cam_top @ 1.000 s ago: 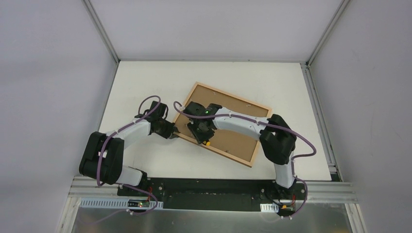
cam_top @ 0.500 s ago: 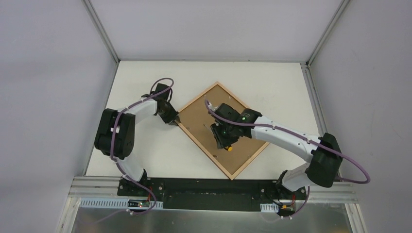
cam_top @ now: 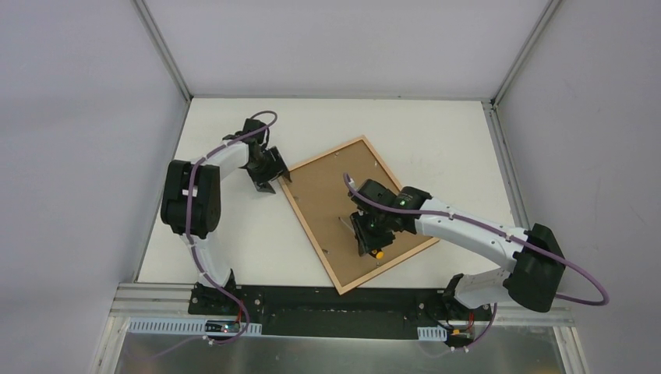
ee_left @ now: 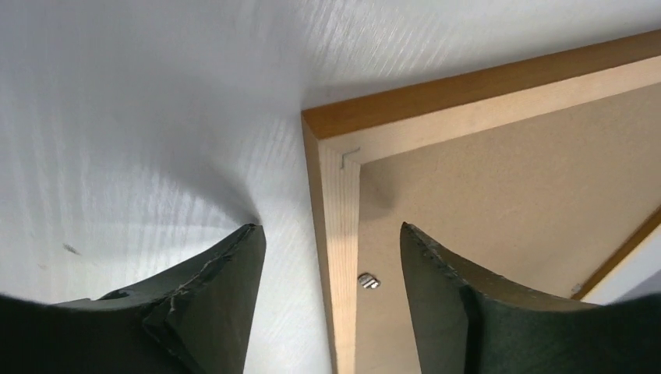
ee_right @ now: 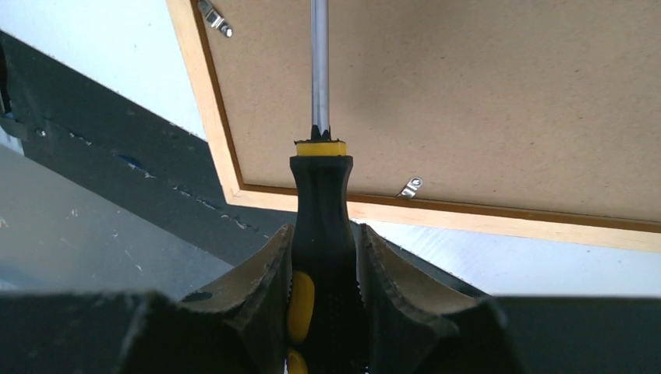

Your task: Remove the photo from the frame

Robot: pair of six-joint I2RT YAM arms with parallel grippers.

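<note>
The right hand (ee_right: 323,234) is clenched on a screwdriver (ee_right: 319,199), its two fingers (ee_right: 273,265) pressing either side of the black-and-yellow handle. The bare steel shaft runs straight out from the handle over the brown back of the frame (cam_top: 326,191). The tip leaves the top of the wrist view, so I cannot tell whether it touches the board. In the overhead view this hand (cam_top: 368,234) hangs over the near half of the frame, inside its rim. Two small metal clips sit along the frame's inner edge, one (ee_right: 409,187) just right of the handle on the near rail and one (ee_right: 214,17) close to the corner on the left rail. The frame lies flat and back-up on the white bench (cam_top: 249,234), turned at a slant so one corner points toward the arm bases. Only the frame's back shows, so the photo is hidden. The left hand (ee_left: 329,234) is released and wide apart at the frame's far-left corner (ee_left: 305,118). One finger (ee_left: 226,273) is over bare bench outside the rail and the other (ee_left: 436,273) over the backing inside it, with the pale wood rail and a small clip (ee_left: 368,280) between them. From above, that hand (cam_top: 269,173) sits right at the same corner of the frame.
</note>
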